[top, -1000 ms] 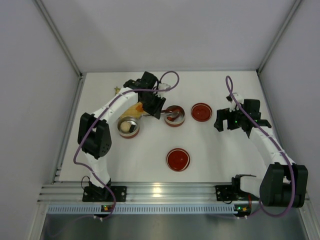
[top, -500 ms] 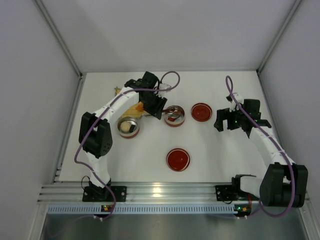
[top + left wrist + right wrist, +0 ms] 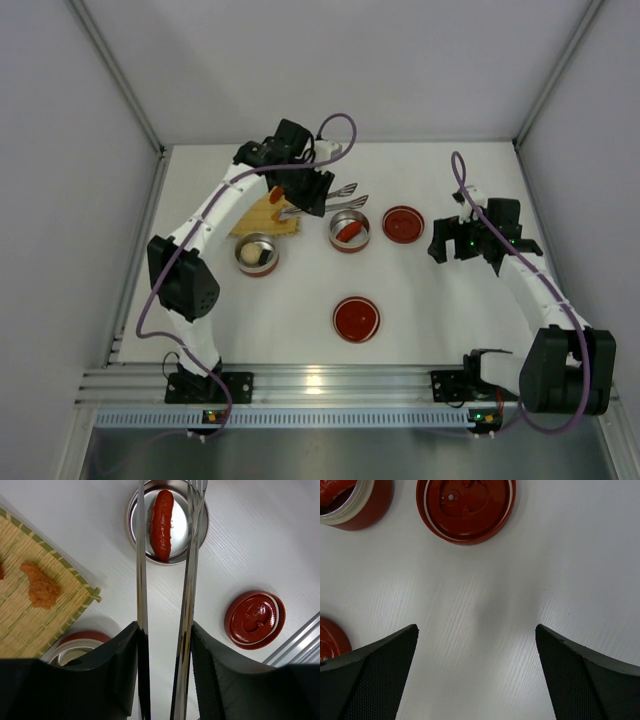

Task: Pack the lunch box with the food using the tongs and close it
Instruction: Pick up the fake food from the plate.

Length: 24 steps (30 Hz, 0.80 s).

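Left gripper (image 3: 165, 630) pinches the tongs (image 3: 141, 555); their arms are parted, tips empty, over the bowl (image 3: 131, 515). Sausage (image 3: 161, 522) lies flat in that bowl, so I read this drop as done. Next pick is probably the orange piece (image 3: 42, 585) on the mat (image 3: 20, 630), just beside. Lift the tips clear of the rim first, swing over, straddle the piece across its narrow side, squeeze slowly. Too loose and the tongs slide in the grip; too hard and the piece may pop out. Right gripper (image 3: 476, 627) is spread wide, holding nothing, over the table (image 3: 520, 580) near a lid (image 3: 465, 507).
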Motion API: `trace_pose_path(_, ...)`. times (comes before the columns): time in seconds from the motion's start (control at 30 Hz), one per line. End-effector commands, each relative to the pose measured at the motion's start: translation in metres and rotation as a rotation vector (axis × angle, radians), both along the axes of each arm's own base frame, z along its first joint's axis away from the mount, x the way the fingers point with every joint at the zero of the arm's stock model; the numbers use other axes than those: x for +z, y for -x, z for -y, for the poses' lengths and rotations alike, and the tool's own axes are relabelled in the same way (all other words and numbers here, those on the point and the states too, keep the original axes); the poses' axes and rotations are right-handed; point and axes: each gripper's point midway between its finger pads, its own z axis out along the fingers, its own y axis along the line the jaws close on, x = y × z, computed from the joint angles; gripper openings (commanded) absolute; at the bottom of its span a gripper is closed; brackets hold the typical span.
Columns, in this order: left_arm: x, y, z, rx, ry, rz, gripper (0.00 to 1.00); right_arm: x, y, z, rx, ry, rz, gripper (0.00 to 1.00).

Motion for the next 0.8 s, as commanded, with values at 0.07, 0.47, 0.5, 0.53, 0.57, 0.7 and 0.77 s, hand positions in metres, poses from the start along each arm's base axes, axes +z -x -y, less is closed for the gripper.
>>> trace_pose_path(0.07, 0.050, 0.016, -0.034, 0.047, 0.025, 0.063, 0.50, 0.020, -0.010, -0.003, 0.027, 0.001, 0.048, 0.99)
trace_pose_path(0.47, 0.015, 0.020, -0.187, 0.266, -0.073, -0.102, 0.55, 0.020, -0.011, -0.004, 0.027, -0.006, 0.045, 0.99)
trace_pose_path(0.5, 0.008, 0.023, -0.190, 0.277, -0.081, -0.119, 0.55, 0.020, -0.011, -0.004, 0.027, -0.006, 0.044, 0.99)
trace_pose_path(0.53, 0.004, 0.026, -0.190, 0.293, -0.083, -0.130, 0.56, 0.019, -0.012, -0.004, 0.025, -0.008, 0.041, 0.99)
trace_pose_path(0.57, -0.006, 0.028, -0.192, 0.308, -0.094, -0.149, 0.56, 0.019, -0.012, -0.004, 0.024, -0.007, 0.040, 0.99)
trace_pose_path(0.7, -0.018, 0.023, -0.195, 0.361, -0.090, -0.165, 0.57, 0.019, -0.012, -0.004, 0.023, -0.008, 0.038, 0.99)
trace_pose_path(0.77, -0.022, 0.019, -0.194, 0.381, -0.084, -0.179, 0.58, 0.019, -0.012, -0.004, 0.022, -0.009, 0.037, 0.99)
